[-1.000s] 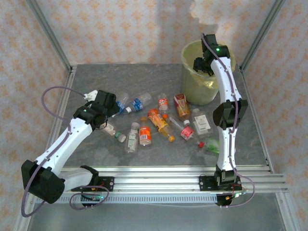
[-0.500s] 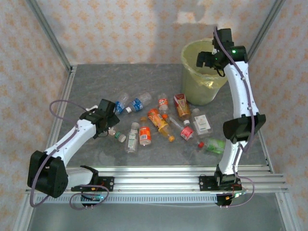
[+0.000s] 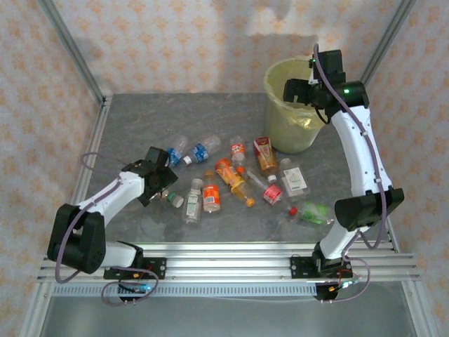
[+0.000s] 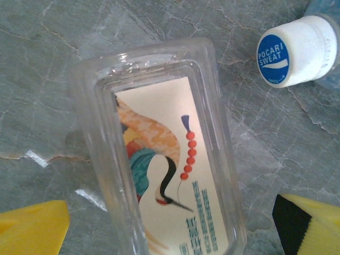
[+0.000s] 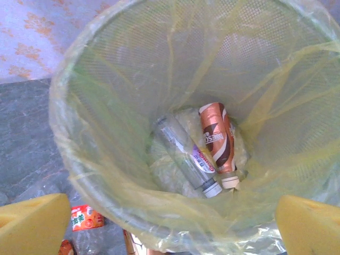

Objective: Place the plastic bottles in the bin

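Several plastic bottles (image 3: 235, 179) lie scattered across the middle of the grey table. My left gripper (image 3: 160, 189) hangs low over a clear flat bottle (image 4: 164, 170) with a crane picture on its label. The bottle lies between my open yellow fingers (image 4: 32, 228), which are not closed on it. A white Pocari Sweat cap (image 4: 295, 50) lies just beyond it. My right gripper (image 3: 293, 91) hovers open above the pale yellow-green bin (image 3: 295, 126), nothing between its fingers (image 5: 311, 223). Inside the bin (image 5: 106, 159) lie a clear bottle (image 5: 188, 156) and a brown Nescafe bottle (image 5: 217, 139).
Patterned walls and metal frame posts (image 3: 70, 49) close in the table on three sides. The bin stands at the back right corner. A green bottle (image 3: 312, 212) lies beside the right arm's lower link. A rail (image 3: 224, 256) runs along the near edge.
My right gripper has opened wider over the bin and its arm has swung out to the right. My left gripper has moved nearer and lower over the clear flat bottle.
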### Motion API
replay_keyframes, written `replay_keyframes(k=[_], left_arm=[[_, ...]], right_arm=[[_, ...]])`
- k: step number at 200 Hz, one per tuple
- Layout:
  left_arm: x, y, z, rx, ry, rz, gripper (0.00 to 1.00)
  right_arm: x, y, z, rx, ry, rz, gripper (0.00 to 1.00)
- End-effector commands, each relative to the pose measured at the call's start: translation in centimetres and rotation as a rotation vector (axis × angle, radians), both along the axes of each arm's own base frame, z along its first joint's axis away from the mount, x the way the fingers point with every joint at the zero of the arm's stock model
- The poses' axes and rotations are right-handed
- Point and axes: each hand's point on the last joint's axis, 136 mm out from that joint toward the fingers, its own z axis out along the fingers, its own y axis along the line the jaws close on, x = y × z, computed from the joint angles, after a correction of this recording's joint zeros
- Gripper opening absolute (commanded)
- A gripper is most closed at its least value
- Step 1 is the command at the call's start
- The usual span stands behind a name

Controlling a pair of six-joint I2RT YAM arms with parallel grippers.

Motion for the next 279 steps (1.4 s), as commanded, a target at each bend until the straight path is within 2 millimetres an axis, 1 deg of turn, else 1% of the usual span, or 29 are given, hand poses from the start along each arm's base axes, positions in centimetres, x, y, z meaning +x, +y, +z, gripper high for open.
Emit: replay_keyframes(k=[1, 43, 96, 109, 123, 146, 173, 183, 192, 205, 225, 237, 268, 279], left_arm=[[0.9, 0.5, -0.4, 0.002, -0.013, 0.015, 1.00], [2.2, 1.6, -0.8, 0.019, -0.008, 0.022, 1.00], [3.8, 2.4, -1.1, 0.014, -0.023, 0.056, 1.00], [4.0, 2.5, -1.1, 0.012, -0.026, 0.067, 0.94], [4.2, 2.6, -0.9, 0.010, -0.034, 0.078, 0.85], [4.3, 2.7, -0.5, 0.014, -0.043, 0.087, 0.74], [4.0, 2.9, -0.4, 0.019, -0.039, 0.093, 0.73], [3.8, 2.9, -0.6, 0.018, -0.033, 0.096, 0.68], [3.7, 2.9, -0.7, 0.015, -0.033, 0.100, 0.67], [3.5, 2.8, -0.5, 0.011, -0.037, 0.104, 0.63], [3.4, 2.7, 0.6, 0.000, -0.058, 0.108, 0.60], [3.2, 2.7, 1.6, -0.006, -0.073, 0.110, 0.56], [3.0, 2.6, 5.4, -0.027, -0.144, 0.098, 0.55], [3.1, 2.3, 6.8, -0.041, -0.176, 0.086, 0.54]], right_arm=[[-0.5, 0.2, 1.3, 0.003, -0.052, -0.012, 0.99], [-1.5, 1.5, 0.6, 0.010, -0.048, 0.020, 0.99], [-3.3, 4.1, 0.1, 0.059, -0.074, 0.087, 0.99], [-3.8, 5.1, 0.0, 0.068, -0.079, 0.110, 0.99], [-4.5, 6.4, -0.7, 0.076, -0.073, 0.143, 0.99], [-5.5, 8.5, -1.8, 0.084, -0.059, 0.193, 0.99], [-6.6, 11.0, -2.8, 0.123, -0.051, 0.252, 0.99], [-6.9, 11.6, -3.2, 0.137, -0.043, 0.261, 0.99], [-7.1, 12.0, -3.6, 0.148, -0.036, 0.267, 0.99], [-7.5, 12.8, -4.4, 0.167, -0.023, 0.277, 0.99], [-8.1, 14.2, -5.8, 0.203, -0.001, 0.308, 0.99], [-8.6, 15.2, -6.6, 0.230, 0.016, 0.338, 0.99], [-9.9, 18.4, -8.2, 0.315, 0.055, 0.441, 0.99], [-10.4, 19.7, -8.4, 0.349, 0.062, 0.478, 0.99]])
